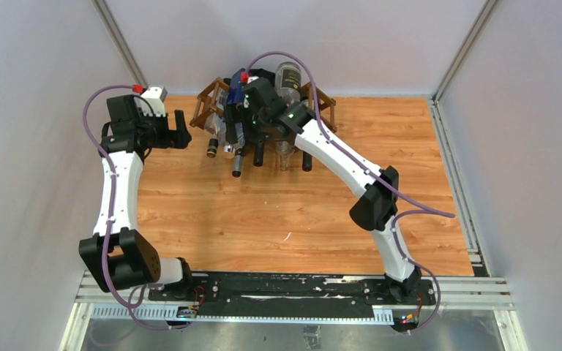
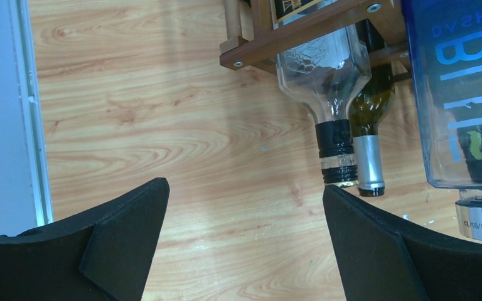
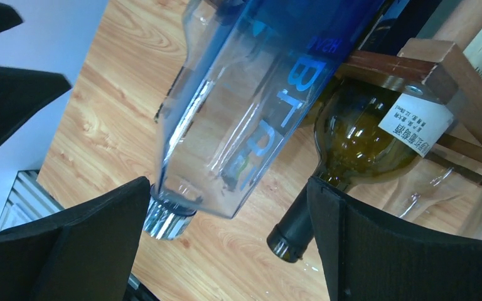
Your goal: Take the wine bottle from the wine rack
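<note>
The dark wooden wine rack (image 1: 203, 102) stands at the back of the table with several bottles in it, necks pointing to the front. My right gripper (image 1: 240, 130) reaches over it. In the right wrist view this gripper (image 3: 226, 188) is open, and the neck end of a blue glass wine bottle (image 3: 251, 113) hangs between its fingers without touching them. A green bottle (image 3: 358, 138) lies beside it under a rack slat (image 3: 439, 69). My left gripper (image 1: 183, 133) hovers left of the rack, open and empty (image 2: 245, 188), facing a clear bottle (image 2: 326, 69) and the blue one (image 2: 464, 94).
A green bottle with a silver cap (image 2: 369, 157) pokes out between the clear and blue bottles. One more bottle (image 1: 287, 77) rests on top of the rack at the back. Grey walls close in the wooden table (image 1: 278, 212) on three sides.
</note>
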Robot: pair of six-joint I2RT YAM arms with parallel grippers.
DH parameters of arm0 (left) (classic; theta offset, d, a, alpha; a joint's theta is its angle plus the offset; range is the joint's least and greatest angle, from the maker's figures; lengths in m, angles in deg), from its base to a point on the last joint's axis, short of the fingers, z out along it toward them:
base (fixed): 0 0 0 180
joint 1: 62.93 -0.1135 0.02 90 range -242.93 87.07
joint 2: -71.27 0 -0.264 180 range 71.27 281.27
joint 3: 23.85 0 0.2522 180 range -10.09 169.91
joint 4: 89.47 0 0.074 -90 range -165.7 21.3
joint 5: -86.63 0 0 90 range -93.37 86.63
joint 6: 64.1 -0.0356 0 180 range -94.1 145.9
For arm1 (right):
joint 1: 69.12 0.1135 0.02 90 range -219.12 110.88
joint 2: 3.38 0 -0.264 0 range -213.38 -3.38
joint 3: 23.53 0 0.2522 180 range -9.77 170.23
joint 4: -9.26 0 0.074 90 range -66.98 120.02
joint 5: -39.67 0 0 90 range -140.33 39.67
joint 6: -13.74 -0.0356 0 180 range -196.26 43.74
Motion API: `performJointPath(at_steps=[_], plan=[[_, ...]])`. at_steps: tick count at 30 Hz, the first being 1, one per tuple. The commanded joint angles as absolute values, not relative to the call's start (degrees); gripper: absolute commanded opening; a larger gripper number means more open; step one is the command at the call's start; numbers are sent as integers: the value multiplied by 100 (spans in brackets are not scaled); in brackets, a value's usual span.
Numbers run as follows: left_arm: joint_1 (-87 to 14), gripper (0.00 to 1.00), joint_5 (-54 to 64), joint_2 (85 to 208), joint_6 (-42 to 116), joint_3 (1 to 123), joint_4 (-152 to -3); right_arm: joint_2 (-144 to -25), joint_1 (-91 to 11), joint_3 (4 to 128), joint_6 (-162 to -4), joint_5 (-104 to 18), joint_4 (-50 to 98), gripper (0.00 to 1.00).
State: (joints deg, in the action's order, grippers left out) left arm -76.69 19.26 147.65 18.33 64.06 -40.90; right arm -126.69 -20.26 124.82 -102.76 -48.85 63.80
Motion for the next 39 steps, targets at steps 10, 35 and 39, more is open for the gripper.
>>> performJointPath(at_steps=[10, 35, 39], plan=[[-7701, 100, 2210, 14665, 1580, 6193, -4076, -13242, -2127, 12635, -11243, -4718, 5571, 99], [-7699, 100, 2691, 14796, 1389, 6290, -4024, -13638, -2360, 12672, -12346, -5301, 4906, 48], [-7692, 100, 2890, 14908, 1115, 6431, -3820, -13316, -2351, 12530, -12229, -5246, 4854, 12]])
